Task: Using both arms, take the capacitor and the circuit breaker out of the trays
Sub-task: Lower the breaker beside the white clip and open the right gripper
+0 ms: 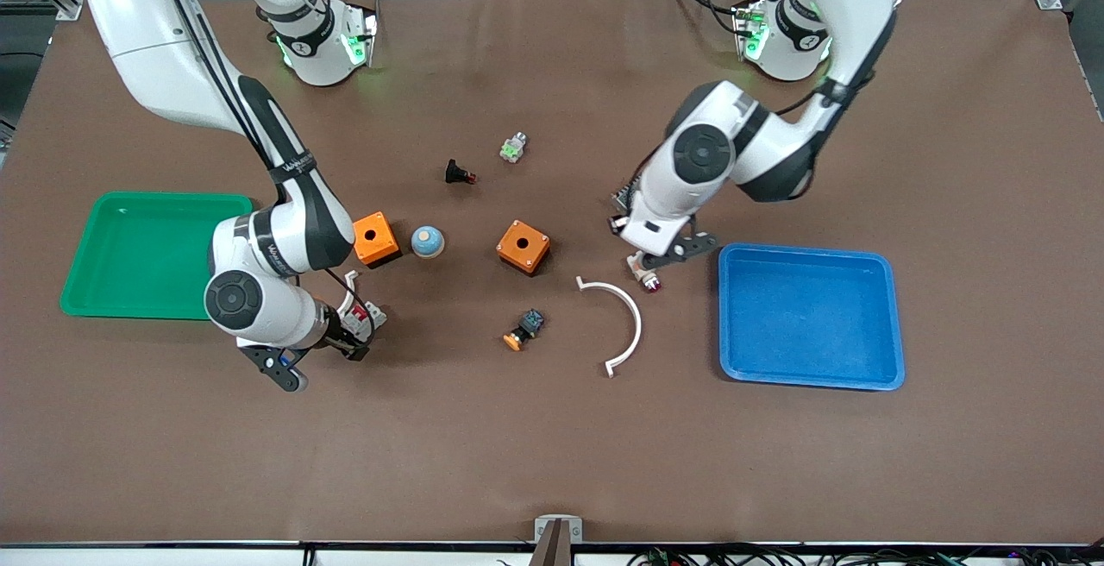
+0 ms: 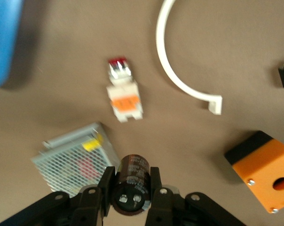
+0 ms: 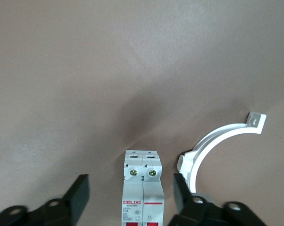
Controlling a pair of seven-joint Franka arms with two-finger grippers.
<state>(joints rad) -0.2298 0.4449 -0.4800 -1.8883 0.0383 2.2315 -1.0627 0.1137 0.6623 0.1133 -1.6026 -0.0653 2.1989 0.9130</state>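
My left gripper [image 2: 130, 175] is shut on the capacitor [image 2: 131, 181], a small black cylinder with two silvery terminals on its end. It holds the capacitor well above the table, beside a white-orange part with a red tip [image 2: 124, 96]. In the front view the left gripper [image 1: 645, 257] hides the capacitor. My right gripper [image 3: 130, 183] is open and low, with the light-grey breaker [image 3: 143, 190] lying between its fingers, apart from both. In the front view the breaker [image 1: 364, 317] lies at the right gripper [image 1: 354, 335], close to the green tray [image 1: 103, 290].
A blue tray [image 1: 811, 372] lies beside the left gripper. A grey mesh box [image 2: 76, 157] sits under the left hand. A white arc [image 1: 628, 307], two orange boxes [image 1: 376, 238] [image 1: 523, 247], a blue dome [image 1: 427, 242] and a black-blue part with an orange cap [image 1: 523, 330] lie mid-table. A white clip [image 3: 217, 143] lies next to the breaker.
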